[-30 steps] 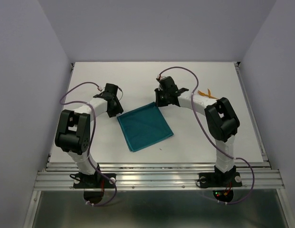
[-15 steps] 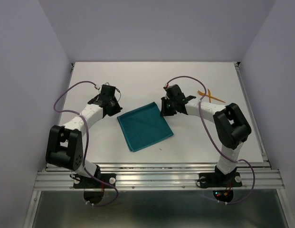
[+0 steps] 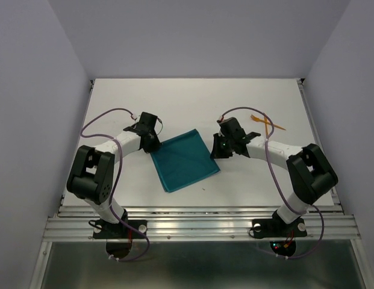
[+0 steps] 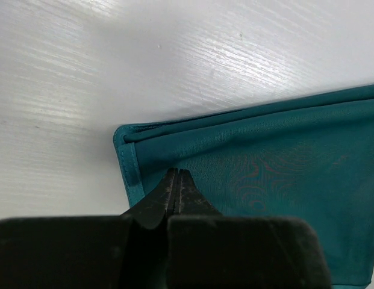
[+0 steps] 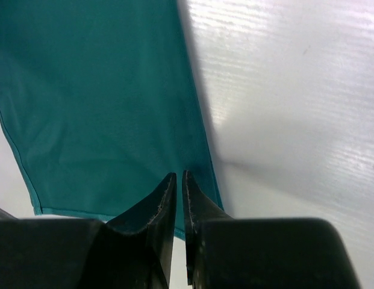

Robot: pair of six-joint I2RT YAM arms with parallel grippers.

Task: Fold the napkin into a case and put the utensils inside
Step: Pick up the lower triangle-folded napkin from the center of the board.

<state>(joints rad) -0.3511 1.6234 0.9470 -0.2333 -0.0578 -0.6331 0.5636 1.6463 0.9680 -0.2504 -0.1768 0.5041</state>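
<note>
The teal napkin (image 3: pixel 183 159) lies flat on the white table as a folded, tilted square. My left gripper (image 3: pixel 153 146) is at its left corner. In the left wrist view the jaws are shut, the left gripper (image 4: pixel 177 173) resting on the napkin (image 4: pixel 265 156) just inside the hemmed corner, with no cloth visibly pinched. My right gripper (image 3: pixel 215 152) is at the napkin's right edge. In the right wrist view only a thin slit shows between the right gripper (image 5: pixel 179 174) fingers, low over the napkin (image 5: pixel 102 90) with nothing in them. The orange utensils (image 3: pixel 266 122) lie crossed at the far right.
The white table (image 3: pixel 193 99) is closed in by pale walls at the left, back and right. A metal rail (image 3: pixel 199 226) runs along the near edge by the arm bases. Purple cables loop off both arms.
Both grippers have moved level over the table, the left to the napkin's left corner, the right to its right edge. The left jaws went from open to shut.
</note>
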